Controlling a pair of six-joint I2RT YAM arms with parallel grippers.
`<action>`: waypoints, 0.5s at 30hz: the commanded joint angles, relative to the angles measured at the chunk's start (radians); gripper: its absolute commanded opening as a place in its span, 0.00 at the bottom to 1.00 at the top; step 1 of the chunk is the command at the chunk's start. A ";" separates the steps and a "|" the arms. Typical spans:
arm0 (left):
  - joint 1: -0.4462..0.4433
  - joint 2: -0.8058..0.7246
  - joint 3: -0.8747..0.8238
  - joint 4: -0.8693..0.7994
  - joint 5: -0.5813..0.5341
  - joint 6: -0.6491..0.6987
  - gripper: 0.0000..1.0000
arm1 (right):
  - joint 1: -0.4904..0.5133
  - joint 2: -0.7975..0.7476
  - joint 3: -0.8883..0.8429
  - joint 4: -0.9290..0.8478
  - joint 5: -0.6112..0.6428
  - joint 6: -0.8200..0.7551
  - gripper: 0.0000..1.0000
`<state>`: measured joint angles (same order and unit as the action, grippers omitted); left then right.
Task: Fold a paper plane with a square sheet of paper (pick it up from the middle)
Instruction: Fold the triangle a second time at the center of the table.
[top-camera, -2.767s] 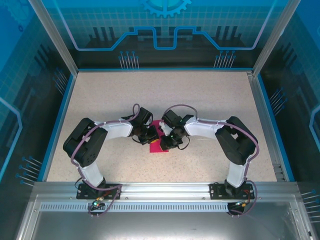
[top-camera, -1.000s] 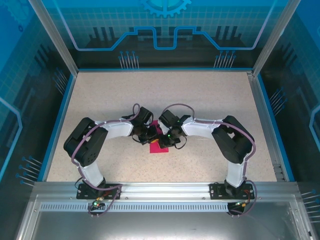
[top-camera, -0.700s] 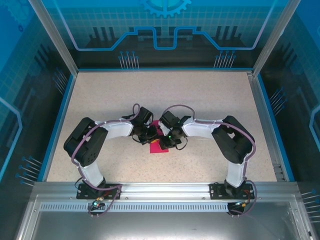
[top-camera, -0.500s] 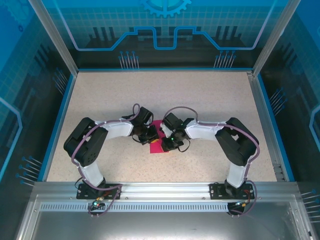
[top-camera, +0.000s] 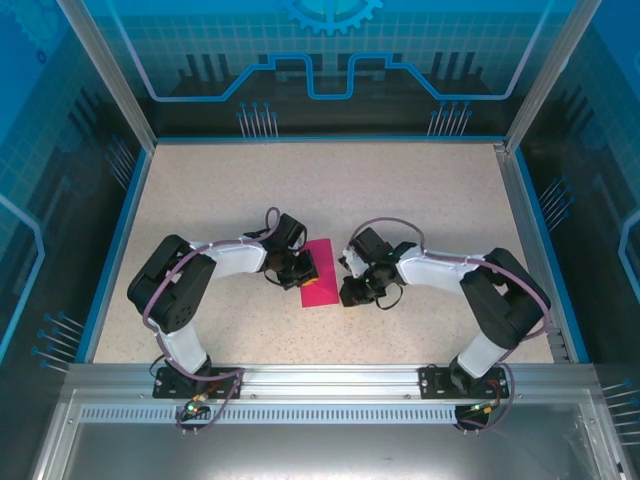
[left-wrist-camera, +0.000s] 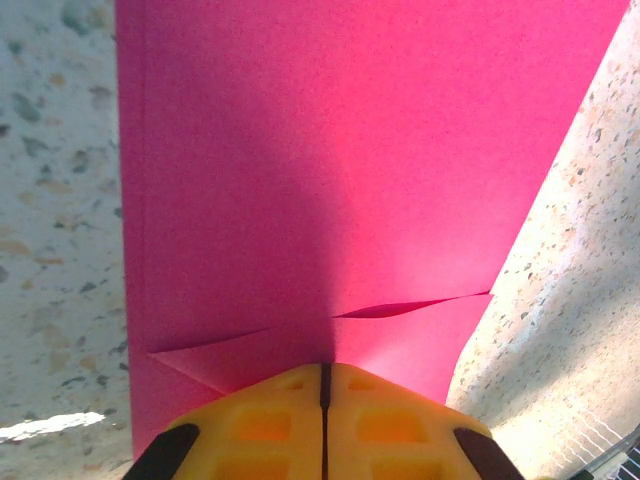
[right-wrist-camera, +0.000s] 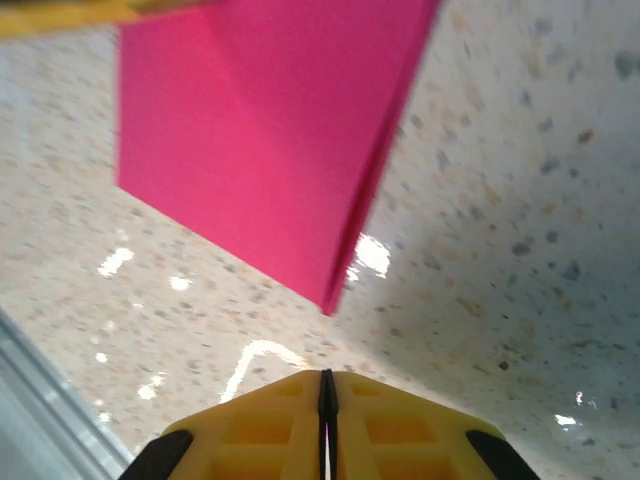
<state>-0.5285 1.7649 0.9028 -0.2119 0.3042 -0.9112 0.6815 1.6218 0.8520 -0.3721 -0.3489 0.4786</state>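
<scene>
Setting: speckled table (top-camera: 420, 190) inside a blue-walled cell, seen from above.
Paper: folded magenta sheet (top-camera: 322, 282) is lying flat at frame centre, between the two grippers.
Left gripper (top-camera: 305, 270): is pressing clenched fingers on the sheet's left edge.
Right gripper (top-camera: 347, 294): is holding its fingers slightly open on nothing, just right of the sheet, apart from it.

We count three things.
One sheet of paper (top-camera: 319, 272); two grippers: left gripper (left-wrist-camera: 323, 375) on it, right gripper (right-wrist-camera: 325, 385) beside it.
</scene>
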 joint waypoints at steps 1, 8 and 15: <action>0.003 0.047 -0.012 -0.080 -0.062 0.005 0.07 | -0.008 0.014 0.022 0.034 -0.024 0.038 0.11; 0.004 0.042 -0.007 -0.076 -0.053 0.009 0.07 | 0.011 0.125 0.103 0.050 -0.029 0.052 0.11; 0.001 0.026 0.001 -0.062 -0.039 0.022 0.08 | 0.009 0.164 0.089 0.021 0.006 0.044 0.10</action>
<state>-0.5285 1.7645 0.9054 -0.2131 0.3046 -0.9100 0.6865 1.7676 0.9375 -0.3286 -0.3485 0.5201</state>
